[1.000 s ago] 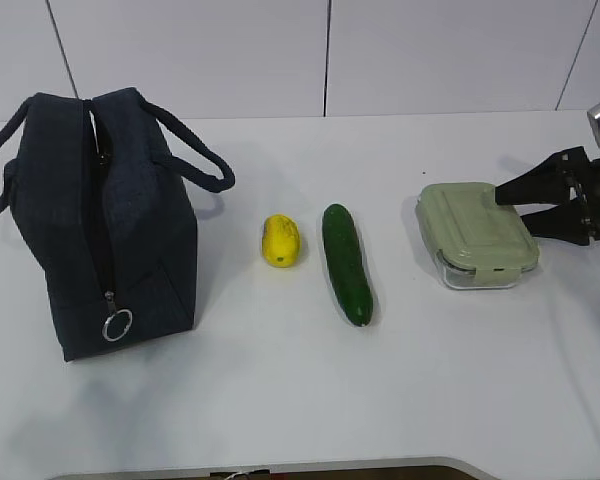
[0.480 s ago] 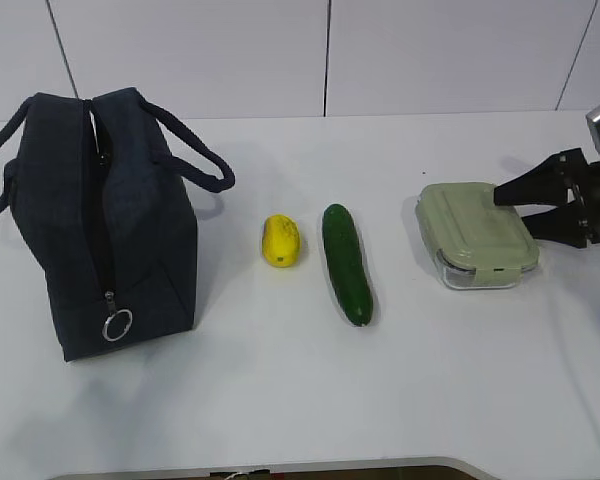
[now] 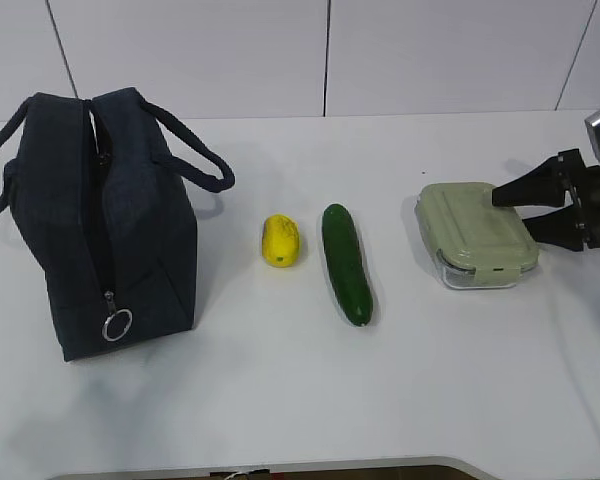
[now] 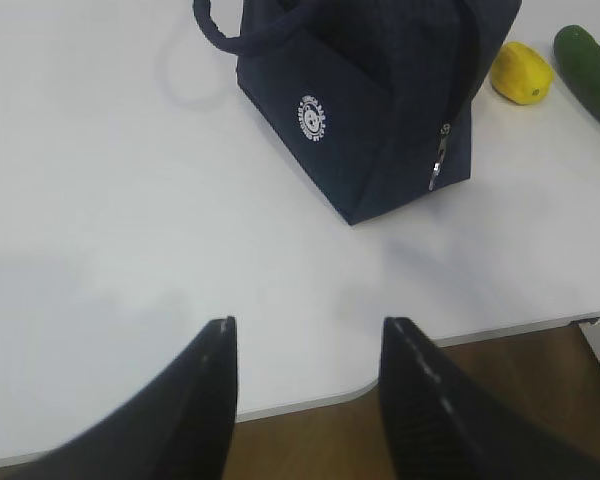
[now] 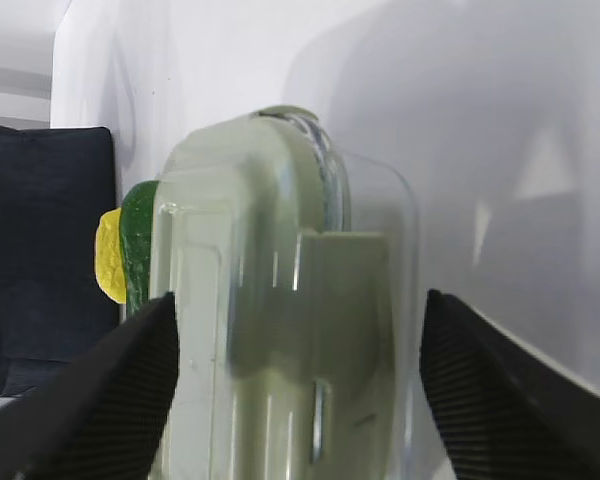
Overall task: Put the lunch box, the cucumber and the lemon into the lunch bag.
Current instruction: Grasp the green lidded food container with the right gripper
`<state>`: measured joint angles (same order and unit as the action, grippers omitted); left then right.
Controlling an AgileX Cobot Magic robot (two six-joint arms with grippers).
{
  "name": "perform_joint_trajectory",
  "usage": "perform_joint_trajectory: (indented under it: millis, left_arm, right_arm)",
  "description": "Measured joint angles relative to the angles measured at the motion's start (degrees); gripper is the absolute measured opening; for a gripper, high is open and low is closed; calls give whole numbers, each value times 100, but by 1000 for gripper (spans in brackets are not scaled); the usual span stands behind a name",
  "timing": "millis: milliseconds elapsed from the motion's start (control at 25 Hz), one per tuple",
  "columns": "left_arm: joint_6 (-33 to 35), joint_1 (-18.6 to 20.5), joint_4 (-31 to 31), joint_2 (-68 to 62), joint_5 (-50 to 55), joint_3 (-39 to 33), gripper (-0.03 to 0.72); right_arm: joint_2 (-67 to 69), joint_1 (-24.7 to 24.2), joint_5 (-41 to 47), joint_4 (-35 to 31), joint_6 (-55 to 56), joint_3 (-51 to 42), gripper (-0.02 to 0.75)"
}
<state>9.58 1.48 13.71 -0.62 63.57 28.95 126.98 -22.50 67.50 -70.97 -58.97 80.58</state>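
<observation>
The right gripper [image 3: 515, 208] has edged slightly farther over the lunch box [image 3: 477, 234], jaws spread wide to either side of it, gripping nothing. The box sits at the table's [image 3: 280, 400] right, long axis running front to back. The left gripper [image 4: 305, 345] hangs open.

White table [image 3: 280, 400] before pale panelled wall [image 3: 430, 55] — brown floor [image 4: 380, 440] below.

We read no text anywhere; only mark: small white round logo [image 4: 313, 116] on side panel of lunch bag [image 4: 380, 110], its lettering too small for us to make out
</observation>
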Motion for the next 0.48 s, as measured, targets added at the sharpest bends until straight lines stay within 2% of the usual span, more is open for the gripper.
perform_joint_trajectory:
  millis: [480]
  left_arm:
    - [0,0,0,0,0,0,333]
  right_arm:
    - [0,35,0,-14,115,0,591]
